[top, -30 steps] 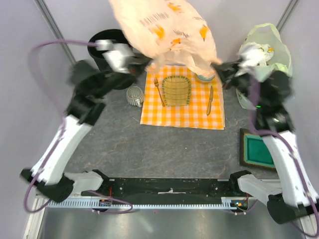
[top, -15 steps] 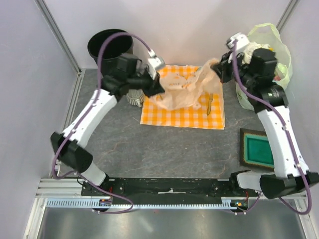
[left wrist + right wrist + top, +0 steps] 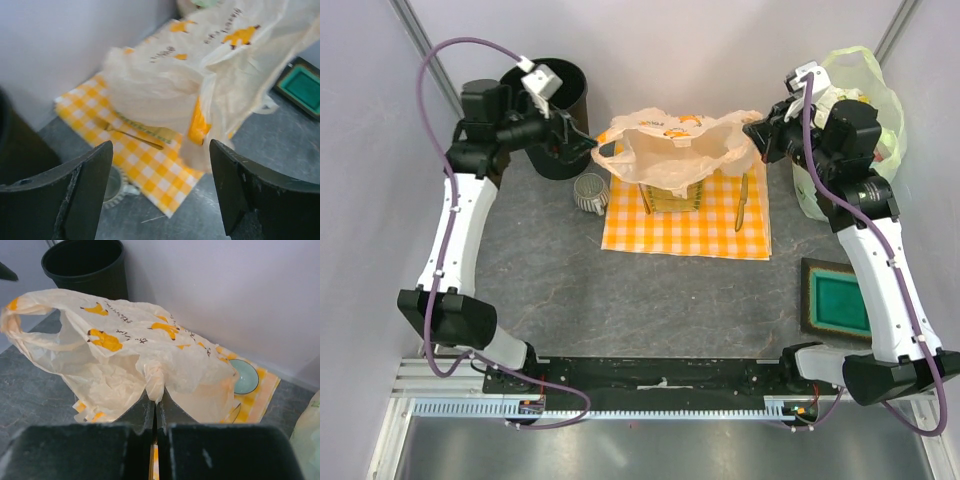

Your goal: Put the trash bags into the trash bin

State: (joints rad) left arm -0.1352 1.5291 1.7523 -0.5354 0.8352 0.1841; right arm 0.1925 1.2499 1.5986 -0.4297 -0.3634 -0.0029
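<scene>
Right gripper [image 3: 156,409] jaws clamped on a fold of the peach trash bag [image 3: 672,150]; bag hangs spread over the checkered cloth [image 3: 692,228] on the bench [image 3: 620,300]; left gripper [image 3: 160,150] jaws wide apart, just beside the bag's handle loop; trash bin [image 3: 574,90] back-left, apart from bag.

Bag: the thin, translucent peach-orange plastic bag [image 3: 675,150] is spread above the far half of the orange-and-white checked cloth [image 3: 685,228], between the left gripper [image 3: 582,138] and the right gripper [image 3: 757,138].
Bin: the round black plastic bin [image 3: 565,100] stands in the far-left corner, left of the cloth.
Mug: the small grey mug [image 3: 590,192] sits in front of the bin, just beside the cloth's left edge.
Green bag: the pale green translucent plastic bag [image 3: 865,90] is in the far-right corner.
Tray: the dark-framed green square tray [image 3: 838,303] lies in front of the green bag.
</scene>
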